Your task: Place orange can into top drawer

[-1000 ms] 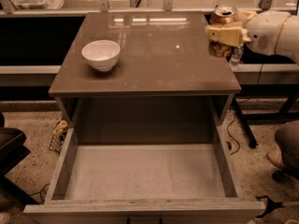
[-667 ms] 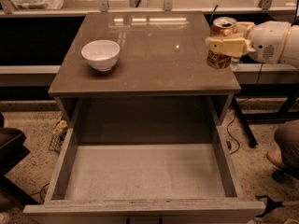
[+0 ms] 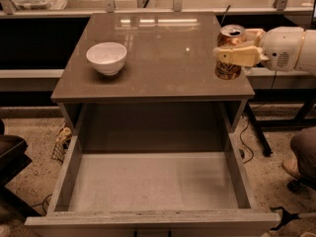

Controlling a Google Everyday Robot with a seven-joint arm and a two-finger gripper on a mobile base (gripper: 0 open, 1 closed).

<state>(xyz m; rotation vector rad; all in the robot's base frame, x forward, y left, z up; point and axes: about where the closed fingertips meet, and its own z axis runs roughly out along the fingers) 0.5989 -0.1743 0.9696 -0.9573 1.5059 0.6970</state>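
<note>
On the left of the glossy brown cabinet top (image 3: pixel 163 58) sits a round white ceramic bowl (image 3: pixel 106 58), well apart from the work.

Centre, below: the wide grey-brown top drawer (image 3: pixel 153 181) stands pulled out, its pale flat bottom open to us.

Right: the cream two-finger gripper (image 3: pixel 232 48) reaches in from the right edge. Its fingers are closed on the mid-body of the small orange-brown metal drink can (image 3: pixel 228 71). The can is upright over the top's right side; its base is clear of the surface.

Step in hand, as we judge it: carry to the drawer. We would lift clear of the front edge, move forward and left inside the drawer's right wall, keep the can upright, and lower it to the bottom before releasing.
</note>
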